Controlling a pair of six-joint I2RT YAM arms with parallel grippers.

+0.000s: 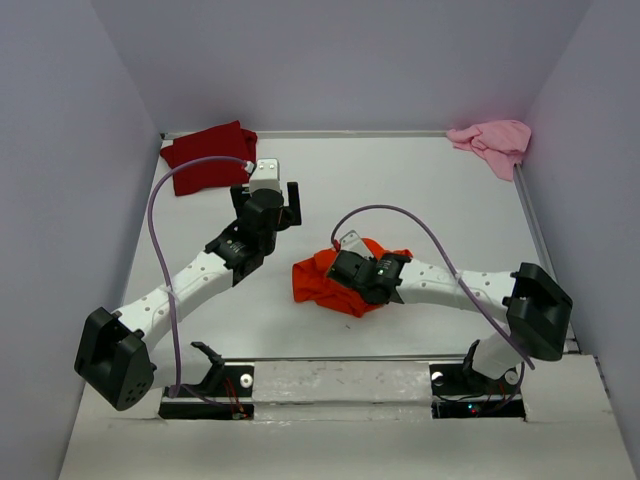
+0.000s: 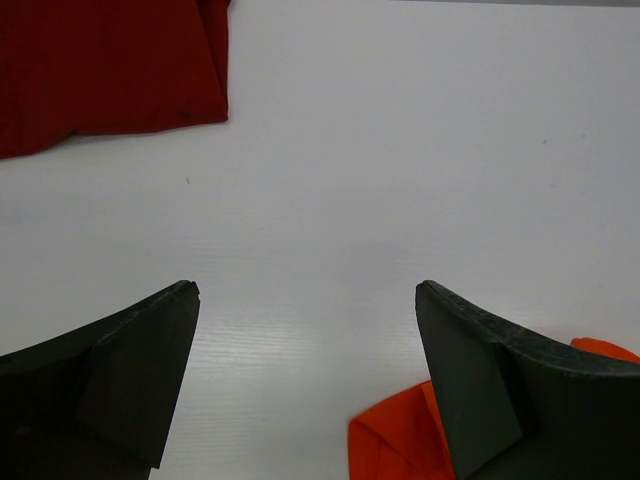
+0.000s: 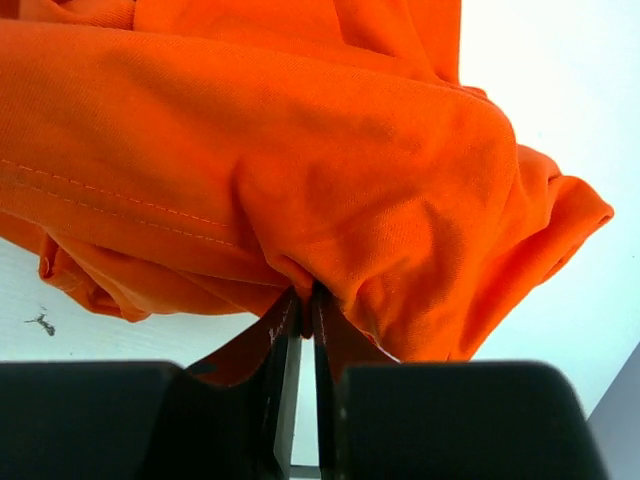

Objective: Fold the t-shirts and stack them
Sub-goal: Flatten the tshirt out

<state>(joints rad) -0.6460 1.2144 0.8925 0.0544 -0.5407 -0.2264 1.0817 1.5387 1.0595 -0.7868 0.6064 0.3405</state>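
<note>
Fingers (image 3: 335,345) of the right gripper (image 3: 303,300) are pinched together on a fold of the bright orange cloth t-shirt (image 3: 300,150). Only the right wrist view shows this grip; from above, the gripper's body covers it. The crumpled shirt lies mid-table, slightly nearer than centre, well away from every edge. To its left and a little farther back, the left gripper (image 2: 305,290) hangs over bare white table (image 1: 400,190) with its fingers (image 2: 130,370) spread wide apart and nothing between them. Its wrist view catches a corner of orange cloth just beside its right finger. Open table runs beyond both grippers. A dark red cloth t-shirt (image 1: 207,157) lies flat in the far left corner, and a pale pink cloth t-shirt (image 1: 495,140) sits bunched in the far right corner against the table's rim.
</note>
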